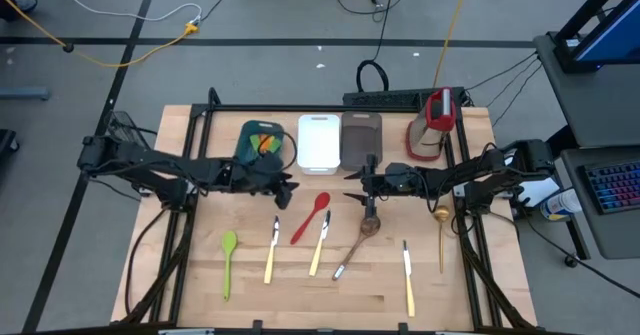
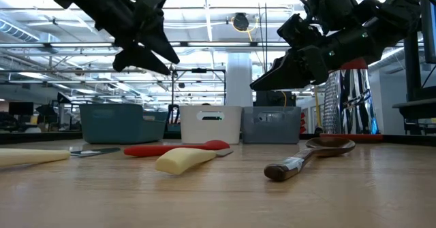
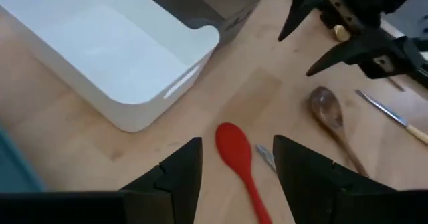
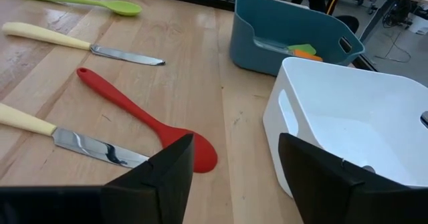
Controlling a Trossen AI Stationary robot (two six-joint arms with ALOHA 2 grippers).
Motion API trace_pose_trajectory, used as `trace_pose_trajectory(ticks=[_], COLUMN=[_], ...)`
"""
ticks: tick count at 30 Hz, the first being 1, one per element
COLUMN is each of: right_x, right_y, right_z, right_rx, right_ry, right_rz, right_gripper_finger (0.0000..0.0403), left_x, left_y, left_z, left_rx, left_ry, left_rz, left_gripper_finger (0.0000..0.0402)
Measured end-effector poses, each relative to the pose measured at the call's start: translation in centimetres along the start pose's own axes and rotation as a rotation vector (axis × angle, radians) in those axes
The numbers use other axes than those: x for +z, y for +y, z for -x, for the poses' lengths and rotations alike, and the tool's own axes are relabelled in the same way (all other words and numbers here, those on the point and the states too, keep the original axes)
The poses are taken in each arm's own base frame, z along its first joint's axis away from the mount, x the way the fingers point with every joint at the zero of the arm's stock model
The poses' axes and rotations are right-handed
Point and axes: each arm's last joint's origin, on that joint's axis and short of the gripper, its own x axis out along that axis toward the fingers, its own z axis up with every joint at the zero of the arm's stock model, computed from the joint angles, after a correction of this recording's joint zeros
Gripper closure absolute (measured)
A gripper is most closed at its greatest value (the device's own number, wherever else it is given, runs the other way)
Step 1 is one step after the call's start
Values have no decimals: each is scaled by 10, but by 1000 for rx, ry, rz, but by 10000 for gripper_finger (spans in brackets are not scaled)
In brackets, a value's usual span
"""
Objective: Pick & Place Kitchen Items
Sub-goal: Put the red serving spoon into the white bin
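High view: you had both arms mid-surface, left gripper (image 1: 287,187) and right gripper (image 1: 352,185) empty, fingers apart. Teal tray (image 1: 246,133) held spatulas (image 1: 265,144); about eight utensils were left.
Low view: wooden spoon (image 2: 310,154) lay nearest.
Wrist views: red spoon (image 3: 237,158) lay beside the white tray (image 4: 314,83).

The tabletop (image 4: 200,83) is pale wood planking, smooth with a dull sheen. The red spoon (image 4: 144,120) looks like matt, rubbery plastic, as does the green spoon (image 4: 80,1). The knives (image 4: 73,144) have polished, mirror-bright metal blades and matt cream handles. The wooden spoon (image 3: 328,110) is dark, glossy wood. The white tray (image 4: 348,117) and teal tray (image 4: 287,33) are smooth, satin plastic
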Motion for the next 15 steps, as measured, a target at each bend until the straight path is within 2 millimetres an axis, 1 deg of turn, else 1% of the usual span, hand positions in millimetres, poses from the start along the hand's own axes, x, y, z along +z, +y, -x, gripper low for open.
trace_pose_trajectory(ticks=[3, 7, 15], right_x=[0, 0, 1], right_y=[0, 0, 0], right_z=[0, 0, 0], right_rx=[0, -1, -2], right_ry=[0, -4, -8], right_rz=[1, 0, -1], right_gripper_finger=[194, 193, 192], left_x=[-9, -26, -57], left_y=[-6, -11, -28], left_z=[-4, -20, -56], left_rx=[42, 65, -2], left_ry=[-6, 42, 76], left_rz=[4, 18, 15], left_gripper_finger=[215, 215, 215])
